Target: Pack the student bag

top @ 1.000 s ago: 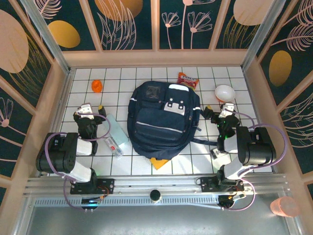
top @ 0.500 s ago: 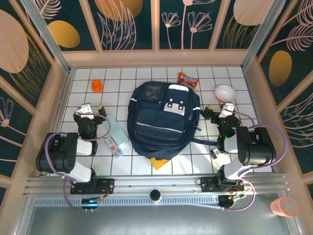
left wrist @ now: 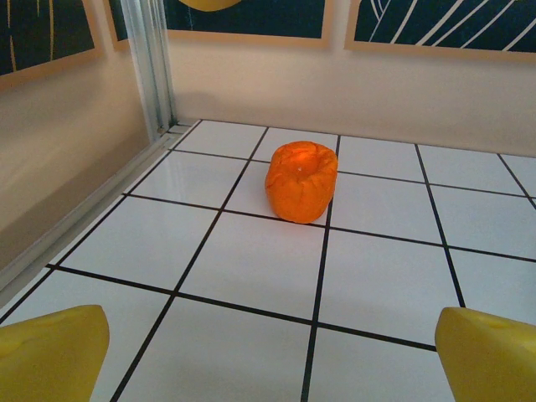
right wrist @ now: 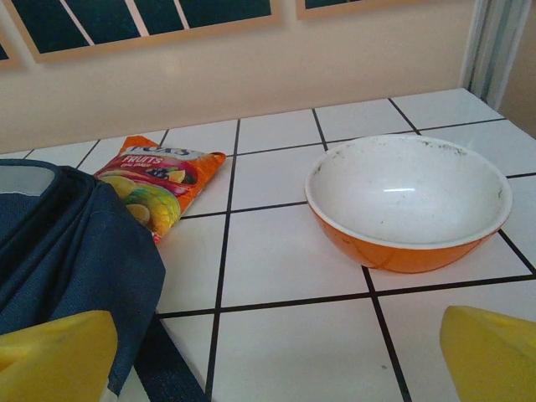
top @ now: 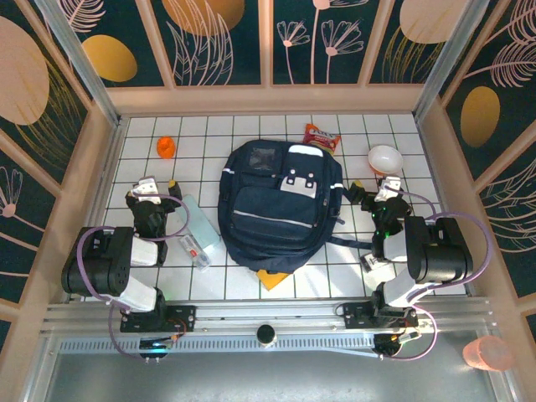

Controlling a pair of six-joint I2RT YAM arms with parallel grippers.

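Observation:
The student bag [top: 280, 205], navy blue with white trim and a white buckle patch, lies flat in the middle of the tiled table; its edge and a dark strap show at the left of the right wrist view [right wrist: 67, 251]. My left gripper [top: 151, 191] sits left of the bag, open and empty [left wrist: 272, 356], facing an orange toy pepper [left wrist: 301, 180]. My right gripper [top: 374, 188] sits right of the bag, also open with nothing between its fingers [right wrist: 272, 356].
The orange pepper [top: 166, 147] is at the back left. A fruit snack packet [top: 322, 136] [right wrist: 155, 184] lies behind the bag. An orange-and-white bowl [top: 384, 159] [right wrist: 408, 201] stands back right. A clear plastic case [top: 193, 233] lies left of the bag. A yellow corner [top: 272, 278] pokes out beneath the bag.

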